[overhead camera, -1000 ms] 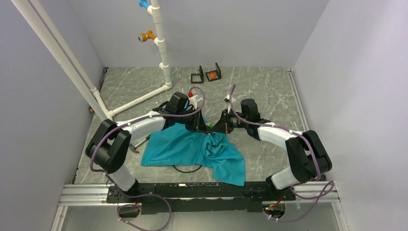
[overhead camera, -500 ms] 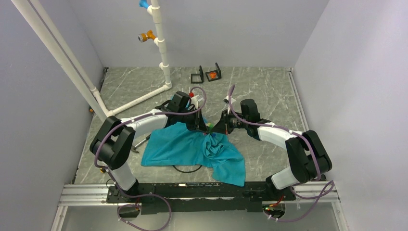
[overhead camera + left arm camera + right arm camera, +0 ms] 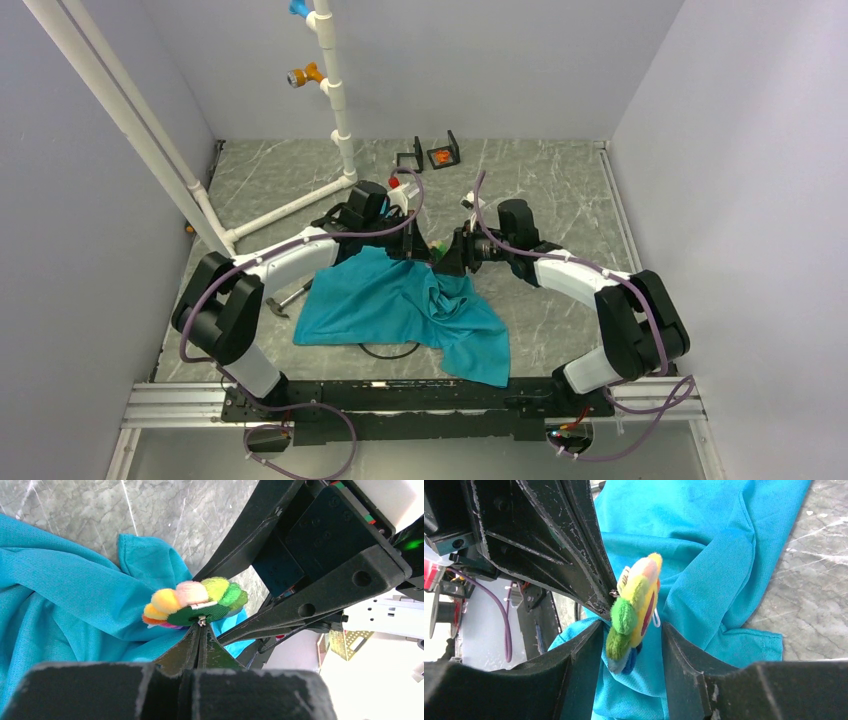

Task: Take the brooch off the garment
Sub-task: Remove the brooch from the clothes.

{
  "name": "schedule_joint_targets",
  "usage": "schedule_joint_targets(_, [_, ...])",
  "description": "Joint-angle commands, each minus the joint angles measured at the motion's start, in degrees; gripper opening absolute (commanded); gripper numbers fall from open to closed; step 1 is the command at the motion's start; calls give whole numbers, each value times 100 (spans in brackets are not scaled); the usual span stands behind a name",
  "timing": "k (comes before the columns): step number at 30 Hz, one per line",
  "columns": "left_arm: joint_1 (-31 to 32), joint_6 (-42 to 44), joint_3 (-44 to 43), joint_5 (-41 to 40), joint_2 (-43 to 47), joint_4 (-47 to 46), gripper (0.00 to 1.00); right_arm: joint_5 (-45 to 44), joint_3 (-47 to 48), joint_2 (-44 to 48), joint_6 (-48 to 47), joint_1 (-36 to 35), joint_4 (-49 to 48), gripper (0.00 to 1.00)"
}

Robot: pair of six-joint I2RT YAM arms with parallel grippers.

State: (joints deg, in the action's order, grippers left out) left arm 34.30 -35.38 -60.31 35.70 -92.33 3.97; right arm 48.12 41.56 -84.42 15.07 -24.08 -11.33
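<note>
Top external view: a black cable point(image 3: 390, 353) is being half hidden under the garment point(image 3: 380, 300), the brooch point(image 3: 195, 602) is being pinched at its backing by the clenched left gripper point(image 3: 200, 630) and flanked by the parted jaws of the right gripper point(image 3: 631, 630), with black frames point(image 3: 443, 155) and a pipe stand point(image 3: 338, 110) beyond.

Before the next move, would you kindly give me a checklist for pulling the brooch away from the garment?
1. Grip: left end effector shut on the backing of the brooch: ok.
2. Release: right end effector open, jaws either side of the brooch, not pinching it: ok.
3. Brooch pin free of the garment: cannot tell; cloth bunches right behind it.
4. No cloth caught in the left jaws: cannot tell.
5. Garment held down for the pull: not ok; the right jaws are open and the left holds the brooch.
</note>
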Motion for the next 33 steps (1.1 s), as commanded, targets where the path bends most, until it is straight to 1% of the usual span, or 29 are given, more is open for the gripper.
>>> schedule_joint_targets(1, [-12, 92, 3, 95, 217, -213, 0, 120, 201, 115, 43, 46, -198, 49])
schedule_joint_targets(3, [-12, 72, 17, 122, 232, -238, 0, 62, 234, 117, -24, 81, -166, 50])
schedule_joint_targets(7, [-12, 70, 13, 131, 242, -232, 0, 8, 217, 138, -224, 96, -86, 45])
schedule_joint_targets(13, [-21, 100, 37, 110, 233, -210, 0, 170, 201, 230, -244, 332, -41, 46])
schedule_joint_targets(16, [-21, 70, 8, 122, 198, -221, 0, 263, 276, 226, -200, 368, -87, 43])
schedule_joint_targets(20, [-27, 64, -33, 142, 155, -215, 0, 427, 307, 210, -85, 369, -180, 46])
schedule_joint_targets(25, [-20, 31, -71, 161, 139, -246, 0, 410, 302, 185, -16, 339, -284, 45])
schedule_joint_targets(29, [-25, 12, -73, 197, 141, -279, 0, 308, 276, 118, -52, 291, -310, 38])
schedule_joint_targets(31, [-20, 0, -68, 209, 145, -275, 0, 246, 252, 96, -101, 289, -272, 30])
schedule_joint_targets(33, [-29, 0, -83, 223, 153, -272, 0, 195, 256, 89, -166, 282, -210, 19])
